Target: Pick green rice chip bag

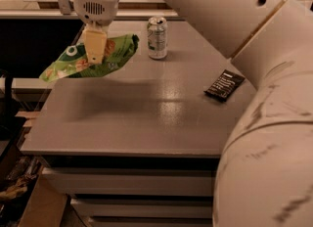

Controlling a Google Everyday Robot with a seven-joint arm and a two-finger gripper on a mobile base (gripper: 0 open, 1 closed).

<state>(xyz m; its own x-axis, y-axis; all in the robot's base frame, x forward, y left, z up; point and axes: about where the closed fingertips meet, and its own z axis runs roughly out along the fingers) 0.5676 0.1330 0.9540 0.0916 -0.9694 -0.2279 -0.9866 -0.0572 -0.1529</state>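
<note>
I am holding the green rice chip bag [120,51] pinched between the closed fingers of my gripper [94,56], which is hanging over the far-left corner of the grey table [122,123]. The bag is dangling off the surface, its left end reaching out past the table's left edge. A round logo is showing on it, but I cannot read its lettering. A silver-green can [157,37] is standing just right of the bag, near the far edge. A dark wrapper [224,84] with white writing too small to read is lying by the right edge, with wide grey tabletop stretching between.
</note>
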